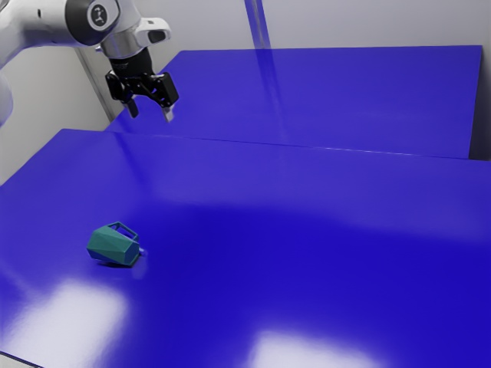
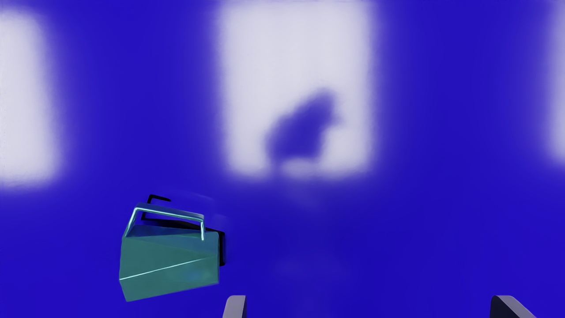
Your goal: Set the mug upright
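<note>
High above the blue surface, at the exterior view's upper left, my gripper (image 1: 150, 112) hangs with its fingers apart and nothing between them. The teal faceted mug (image 1: 113, 246) lies on its side on the table, toward the exterior view's lower left, its handle pointing up and away. In the wrist view the mug (image 2: 170, 263) lies beyond and outside one finger of the open gripper (image 2: 368, 307), not between the two fingertips.
The glossy blue table (image 1: 268, 253) carries bright light reflections. Behind it is a second blue surface (image 1: 368, 100), with a pale wall (image 1: 368, 23) at the back.
</note>
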Action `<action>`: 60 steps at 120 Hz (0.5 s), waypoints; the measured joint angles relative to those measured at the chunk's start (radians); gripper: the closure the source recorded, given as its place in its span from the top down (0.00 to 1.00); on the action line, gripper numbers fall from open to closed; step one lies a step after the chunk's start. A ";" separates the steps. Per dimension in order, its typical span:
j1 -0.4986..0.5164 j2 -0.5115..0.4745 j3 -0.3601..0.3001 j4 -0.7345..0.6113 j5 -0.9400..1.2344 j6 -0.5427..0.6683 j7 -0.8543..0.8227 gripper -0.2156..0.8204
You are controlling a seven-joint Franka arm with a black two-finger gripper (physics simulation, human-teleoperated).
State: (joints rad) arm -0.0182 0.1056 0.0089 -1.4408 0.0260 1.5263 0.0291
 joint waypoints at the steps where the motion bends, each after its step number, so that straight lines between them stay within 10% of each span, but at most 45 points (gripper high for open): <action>1: 0.001 0.000 0.000 0.000 0.000 0.000 0.000 0.79; 36: 0.010 -0.021 0.002 -0.020 -0.038 0.008 0.004 0.79; 60: 0.094 -0.143 0.001 -0.264 -0.172 0.056 0.002 0.79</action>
State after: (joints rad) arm 0.0754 -0.0373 0.0095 -1.7053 -0.1457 1.5827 0.0307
